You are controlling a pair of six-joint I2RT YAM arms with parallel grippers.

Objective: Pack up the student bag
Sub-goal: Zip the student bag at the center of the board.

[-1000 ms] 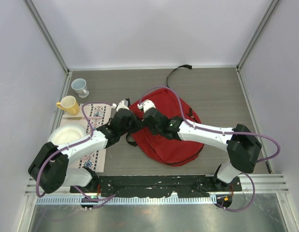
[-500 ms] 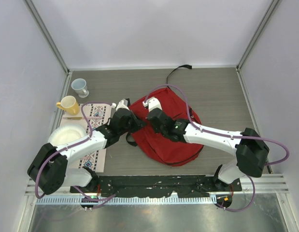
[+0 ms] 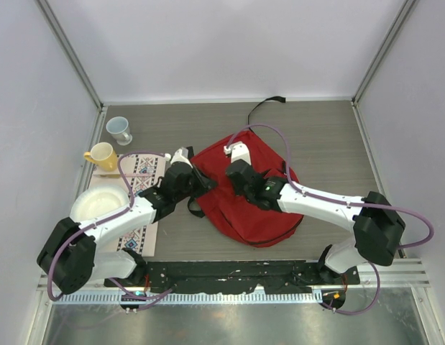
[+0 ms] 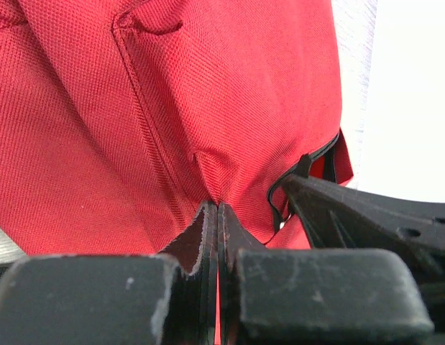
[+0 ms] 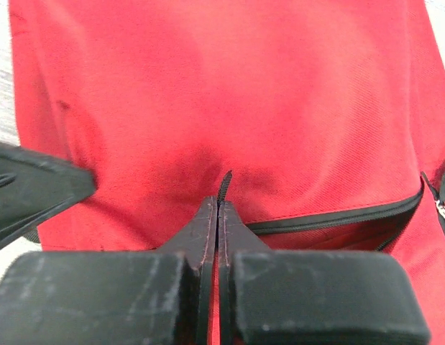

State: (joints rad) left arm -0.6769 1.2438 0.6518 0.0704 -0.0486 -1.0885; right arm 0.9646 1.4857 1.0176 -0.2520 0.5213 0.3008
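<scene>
Right hand (image 5: 218,205) shifted rearward; left hand (image 4: 218,208) also pinches one student bag (image 3: 259,215).

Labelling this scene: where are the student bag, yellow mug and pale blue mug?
student bag (image 3: 244,215), top external view, bare red fabric.
yellow mug (image 3: 101,154), top external view, its open mouth.
pale blue mug (image 3: 118,127), top external view, its open mouth.

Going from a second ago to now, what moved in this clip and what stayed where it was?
The right gripper, jaws shut at the black zipper trim of the student bag, slid to the right across the middle of the bag, and its arm swung outward with it. No new grasp or release. The left gripper stayed put, jaws pinching red fabric. The bag's body, the yellow cup and the pale cup did not move.
</scene>
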